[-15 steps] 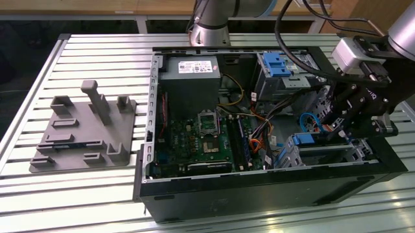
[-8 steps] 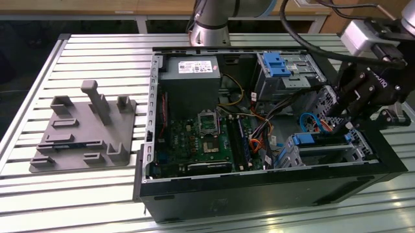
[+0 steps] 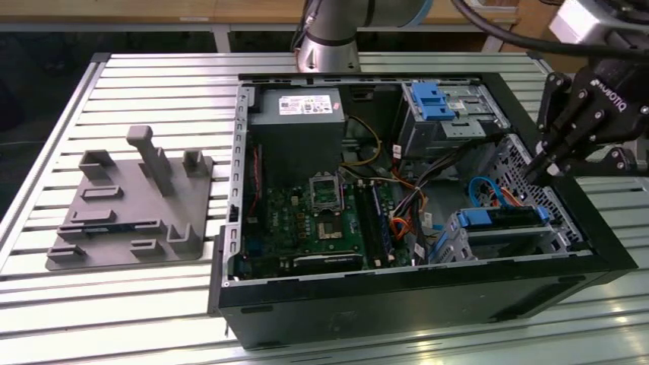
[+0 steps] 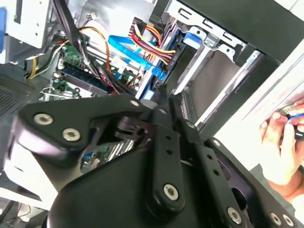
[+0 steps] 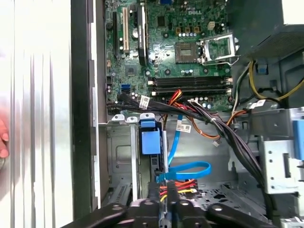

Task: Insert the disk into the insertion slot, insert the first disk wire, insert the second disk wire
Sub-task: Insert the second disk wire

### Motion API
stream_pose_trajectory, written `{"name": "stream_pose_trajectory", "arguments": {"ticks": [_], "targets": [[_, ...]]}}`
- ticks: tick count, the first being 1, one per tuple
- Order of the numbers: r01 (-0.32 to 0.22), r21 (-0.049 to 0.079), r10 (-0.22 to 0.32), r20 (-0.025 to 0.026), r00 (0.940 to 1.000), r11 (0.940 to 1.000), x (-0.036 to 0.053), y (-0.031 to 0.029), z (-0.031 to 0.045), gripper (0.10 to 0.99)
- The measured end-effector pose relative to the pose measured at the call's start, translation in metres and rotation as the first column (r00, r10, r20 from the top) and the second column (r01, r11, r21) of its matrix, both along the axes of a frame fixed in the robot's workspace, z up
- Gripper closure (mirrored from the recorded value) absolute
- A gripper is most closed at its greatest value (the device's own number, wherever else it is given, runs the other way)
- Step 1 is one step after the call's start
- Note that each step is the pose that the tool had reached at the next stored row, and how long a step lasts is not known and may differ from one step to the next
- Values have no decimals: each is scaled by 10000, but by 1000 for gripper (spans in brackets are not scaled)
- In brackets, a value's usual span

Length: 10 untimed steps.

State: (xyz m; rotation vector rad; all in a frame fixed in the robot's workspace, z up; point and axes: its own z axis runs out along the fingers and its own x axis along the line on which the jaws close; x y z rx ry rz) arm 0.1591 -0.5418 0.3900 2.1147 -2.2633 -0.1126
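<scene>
The disk (image 3: 500,220), in its bright blue carrier, sits inside the insertion slot (image 3: 512,242), a silver perforated cage at the case's corner on the exterior view's right. The first wrist view shows the carrier's blue tab (image 5: 150,138) seated in the cage (image 5: 118,152). A blue wire (image 5: 189,169) loops to a connector (image 4: 155,75) at the disk's end, beside red and yellow wires (image 4: 151,43). My black gripper (image 3: 537,172) hangs over the cage. Its fingers (image 4: 164,118) stand close together, with the blue connector clear of their tips (image 5: 162,190).
The open computer case (image 3: 406,304) lies on a slatted metal table (image 3: 121,304). Inside are the green motherboard (image 3: 315,228), a power supply (image 3: 296,114) and a grey bay with a blue latch (image 3: 434,103). A grey fixture (image 3: 132,205) sits left of the case. A person's hand (image 4: 280,142) is beside the case.
</scene>
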Motion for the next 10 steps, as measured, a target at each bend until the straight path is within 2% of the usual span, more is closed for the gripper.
{"name": "stream_pose_trajectory", "arguments": {"ticks": [1, 2, 3, 10], "targets": [[3, -2, -3, 2, 10000, 10000, 0, 8, 36, 929], [7, -2, -7, 2, 10000, 10000, 0, 15, 68, 929], [9, -5, -9, 3, 10000, 10000, 0, 19, 84, 984], [10, -17, -10, 2, 10000, 10000, 0, 24, 87, 984]]}}
